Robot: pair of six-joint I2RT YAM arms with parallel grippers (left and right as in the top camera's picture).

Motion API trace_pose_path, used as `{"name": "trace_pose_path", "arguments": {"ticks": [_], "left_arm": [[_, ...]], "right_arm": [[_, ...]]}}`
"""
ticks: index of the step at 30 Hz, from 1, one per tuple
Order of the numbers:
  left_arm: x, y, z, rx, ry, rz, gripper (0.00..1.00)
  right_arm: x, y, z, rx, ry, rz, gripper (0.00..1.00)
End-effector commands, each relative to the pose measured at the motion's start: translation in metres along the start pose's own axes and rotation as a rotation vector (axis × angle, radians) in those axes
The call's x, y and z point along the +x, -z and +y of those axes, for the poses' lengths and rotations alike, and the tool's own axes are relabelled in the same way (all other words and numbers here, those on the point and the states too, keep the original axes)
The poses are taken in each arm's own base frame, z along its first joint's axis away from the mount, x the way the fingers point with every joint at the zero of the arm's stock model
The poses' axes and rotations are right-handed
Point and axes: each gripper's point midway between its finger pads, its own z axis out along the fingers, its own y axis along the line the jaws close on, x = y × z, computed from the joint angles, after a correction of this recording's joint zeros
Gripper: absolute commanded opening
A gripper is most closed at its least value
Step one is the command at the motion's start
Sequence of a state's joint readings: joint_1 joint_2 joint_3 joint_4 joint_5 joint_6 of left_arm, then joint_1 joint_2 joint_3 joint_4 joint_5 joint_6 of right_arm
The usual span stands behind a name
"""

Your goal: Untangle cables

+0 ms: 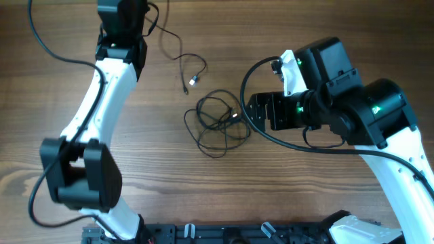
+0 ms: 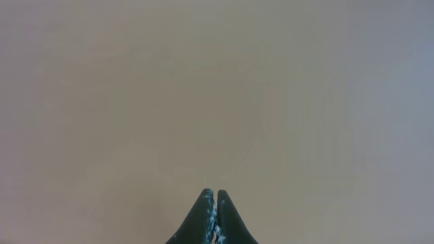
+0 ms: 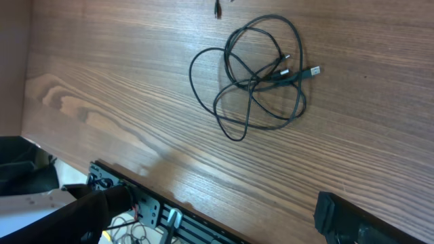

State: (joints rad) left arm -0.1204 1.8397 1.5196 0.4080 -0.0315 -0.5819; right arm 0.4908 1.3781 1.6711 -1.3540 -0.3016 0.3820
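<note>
A tangle of thin black cables [image 1: 220, 123] lies in loose overlapping loops on the wooden table, with small plug ends near its middle [image 3: 298, 71]. Another thin cable [image 1: 184, 62] hangs from my left gripper at the upper left and ends in a silvery plug [image 1: 193, 80]. My right gripper [image 1: 249, 112] hangs just right of the tangle, open and empty, and its wrist view looks down on the loops [image 3: 258, 74]. At the overhead view's top edge is my left arm's wrist [image 1: 122, 34]. My left gripper [image 2: 215, 195] is shut on that cable and faces a blank beige surface.
A black metal rail [image 1: 224, 234] runs along the table's near edge, also visible in the right wrist view as the rail [image 3: 156, 207]. The left arm's white links [image 1: 102, 102] cross the table's left side. Thick black arm cables [image 1: 285, 139] loop beside the right gripper.
</note>
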Motion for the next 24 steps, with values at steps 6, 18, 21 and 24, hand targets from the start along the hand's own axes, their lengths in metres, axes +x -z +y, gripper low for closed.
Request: {"name": "trace_pose_path", "arguments": {"ticks": [6,18,21,24], "left_arm": [[-0.009,-0.009,0.175,-0.355,-0.196,0.004,0.04],[-0.079,0.062,0.390,-0.667,-0.162,-0.094,0.04],[-0.081,0.078,0.422,-0.673,-0.139,-0.070,0.44],[-0.078,0.097,0.453,-0.734,-0.123,-0.059,1.00]], "right_arm": [[0.002,-0.001,-0.004,0.024,-0.017,0.013,1.00],[0.000,-0.001,-0.003,0.020,-0.058,0.002,1.00],[-0.004,-0.001,-0.003,0.017,-0.066,-0.012,1.00],[-0.007,-0.001,-0.002,0.013,-0.061,-0.023,1.00]]}}
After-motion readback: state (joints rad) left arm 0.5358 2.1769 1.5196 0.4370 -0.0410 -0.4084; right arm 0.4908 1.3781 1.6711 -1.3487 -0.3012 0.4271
